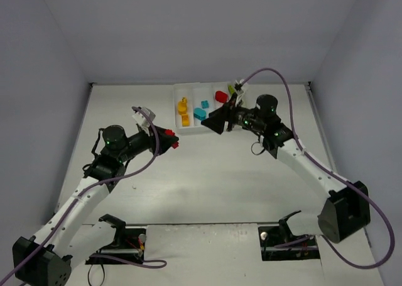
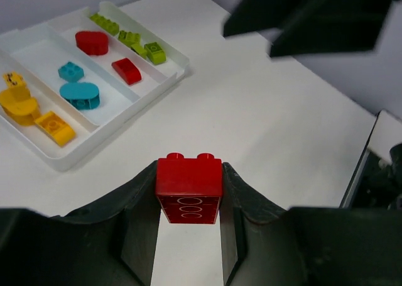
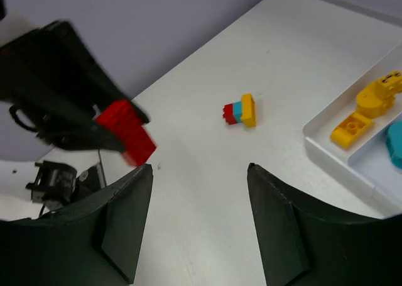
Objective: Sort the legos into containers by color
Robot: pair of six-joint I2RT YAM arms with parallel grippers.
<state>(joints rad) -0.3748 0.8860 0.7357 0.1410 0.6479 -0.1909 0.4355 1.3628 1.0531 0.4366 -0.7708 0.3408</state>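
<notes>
My left gripper (image 2: 188, 176) is shut on a red brick (image 2: 189, 184), held above the table in front of the white tray (image 2: 164, 86). The tray's compartments hold yellow bricks (image 2: 21, 102), cyan bricks (image 2: 80, 95), red bricks (image 2: 92, 42) and green bricks (image 2: 155, 52). My right gripper (image 3: 198, 168) hangs open and empty near the tray's front edge (image 1: 188, 131). In the right wrist view the held red brick (image 3: 125, 132) shows at left. A stacked red, cyan and yellow brick (image 3: 240, 112) lies on the table beyond.
The right arm's dark fingers (image 2: 314, 16) loom at the top right of the left wrist view. Grey walls (image 1: 188, 28) close the table at back and sides. Cables (image 1: 295, 110) trail from both arms.
</notes>
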